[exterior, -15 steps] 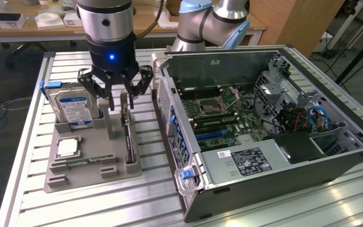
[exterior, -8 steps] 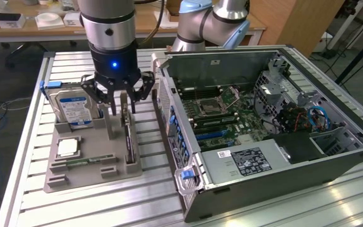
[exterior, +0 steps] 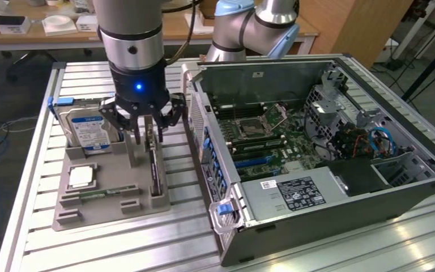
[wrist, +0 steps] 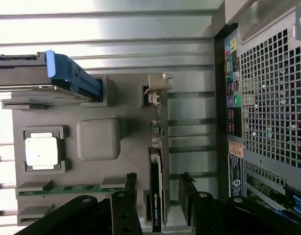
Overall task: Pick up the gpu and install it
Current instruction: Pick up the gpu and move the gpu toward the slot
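Hand (exterior: 146, 131) sits part open, fingers (wrist: 188, 200) either side of the upright gpu (wrist: 157, 205).

The hand (wrist: 158, 178) straddles the graphics card (wrist: 157, 205), fingers (wrist: 126, 210) clear of both faces; the card stands on edge in the gray tray (wrist: 126, 112) beside the computer case (wrist: 268, 98).

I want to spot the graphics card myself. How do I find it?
Find the big open computer case, then the grey tray beside it on the exterior view's left. The graphics card is the thin black board standing on edge at the tray's side nearest the case, under the gripper. Its neighbours are a silver hard drive and a small green memory stick.
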Controlling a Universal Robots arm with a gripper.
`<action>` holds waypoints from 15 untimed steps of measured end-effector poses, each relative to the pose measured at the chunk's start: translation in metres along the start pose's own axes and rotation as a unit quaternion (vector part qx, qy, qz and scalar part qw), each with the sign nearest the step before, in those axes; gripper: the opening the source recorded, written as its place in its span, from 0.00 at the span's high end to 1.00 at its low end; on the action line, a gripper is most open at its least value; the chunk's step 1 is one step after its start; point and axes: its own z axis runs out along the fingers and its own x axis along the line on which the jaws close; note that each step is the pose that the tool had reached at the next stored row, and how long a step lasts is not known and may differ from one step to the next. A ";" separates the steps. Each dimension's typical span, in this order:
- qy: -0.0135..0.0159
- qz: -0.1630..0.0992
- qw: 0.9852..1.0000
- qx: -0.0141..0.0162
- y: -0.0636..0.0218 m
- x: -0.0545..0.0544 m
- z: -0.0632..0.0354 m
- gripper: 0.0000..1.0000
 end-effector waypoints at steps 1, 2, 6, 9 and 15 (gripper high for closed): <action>0.000 0.000 1.000 0.000 -0.0009 0.000 0.0010 0.53; 0.000 0.000 1.000 0.000 -0.0020 0.000 0.0020 0.53; 0.000 0.000 1.000 0.000 -0.0071 -0.002 0.0067 0.53; 0.000 0.000 1.000 0.000 -0.0106 -0.002 0.0100 0.53; 0.000 0.000 1.000 0.000 -0.0155 -0.003 0.0191 0.53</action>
